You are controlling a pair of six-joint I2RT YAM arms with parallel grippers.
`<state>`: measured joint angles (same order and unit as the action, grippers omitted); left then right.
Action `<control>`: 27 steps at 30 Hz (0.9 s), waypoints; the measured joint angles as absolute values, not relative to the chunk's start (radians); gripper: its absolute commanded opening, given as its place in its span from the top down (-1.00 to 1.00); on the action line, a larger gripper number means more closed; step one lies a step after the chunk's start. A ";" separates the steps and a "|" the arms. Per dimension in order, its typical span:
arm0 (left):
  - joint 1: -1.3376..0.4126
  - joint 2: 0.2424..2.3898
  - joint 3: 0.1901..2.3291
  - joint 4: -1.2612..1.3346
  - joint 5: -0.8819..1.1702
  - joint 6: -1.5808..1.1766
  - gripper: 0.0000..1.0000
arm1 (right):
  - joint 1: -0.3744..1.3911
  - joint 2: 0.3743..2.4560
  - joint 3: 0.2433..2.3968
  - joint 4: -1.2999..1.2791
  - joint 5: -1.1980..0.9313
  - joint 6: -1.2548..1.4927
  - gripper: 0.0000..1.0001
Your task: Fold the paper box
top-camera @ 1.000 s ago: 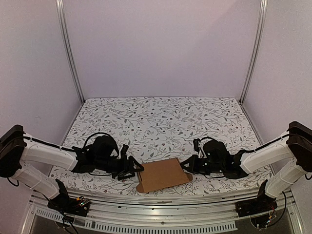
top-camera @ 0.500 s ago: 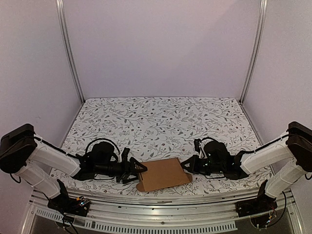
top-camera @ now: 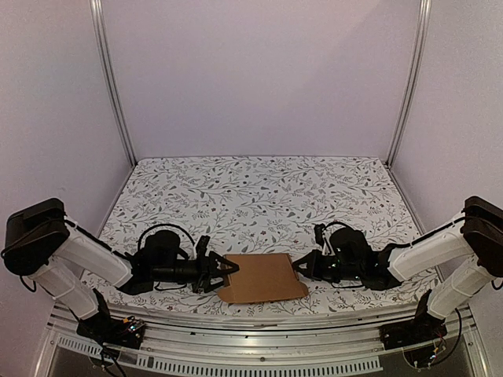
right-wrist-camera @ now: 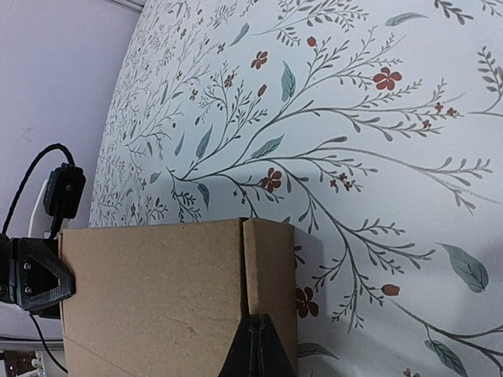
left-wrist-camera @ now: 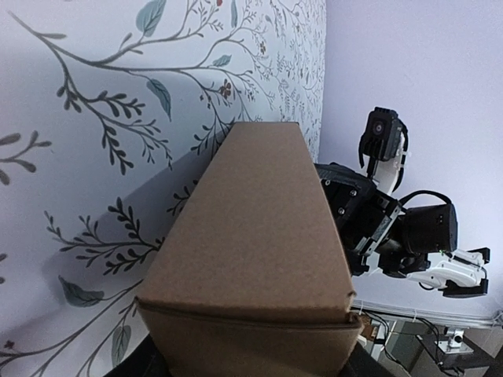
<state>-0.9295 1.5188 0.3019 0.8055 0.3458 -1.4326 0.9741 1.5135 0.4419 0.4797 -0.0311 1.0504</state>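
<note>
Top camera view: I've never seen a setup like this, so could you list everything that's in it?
paper box: one, plain brown, lying near the table's front edge, between the two arms.
tablecloth: one, white with grey leaves and small red flowers, covering the table.
walls: three, pale lilac, at the back and both sides.
frame posts: two, silver metal, at the back corners.
rail: one, silver metal, along the front edge.
left arm: one, white and black, low over the cloth; left fingers either side of the box's left end.
right arm: one, white and black; right fingers closed together at the box's right end.
</note>
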 measured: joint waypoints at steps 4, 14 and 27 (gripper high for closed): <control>-0.929 1.519 0.300 0.811 0.345 -1.443 0.24 | 0.974 1.512 0.439 0.482 -0.028 1.051 0.91; -0.928 1.521 0.300 0.823 0.359 -1.445 0.52 | 0.972 1.471 0.436 0.387 -0.014 1.009 0.19; -0.867 1.453 0.300 0.834 0.403 -1.482 0.57 | 0.990 1.155 0.532 0.103 -0.021 0.656 -0.29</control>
<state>-0.8669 1.4532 0.3000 0.8337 0.4030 -1.4818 0.9901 1.1553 0.5320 0.1028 -0.0212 0.6556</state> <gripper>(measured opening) 0.502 0.592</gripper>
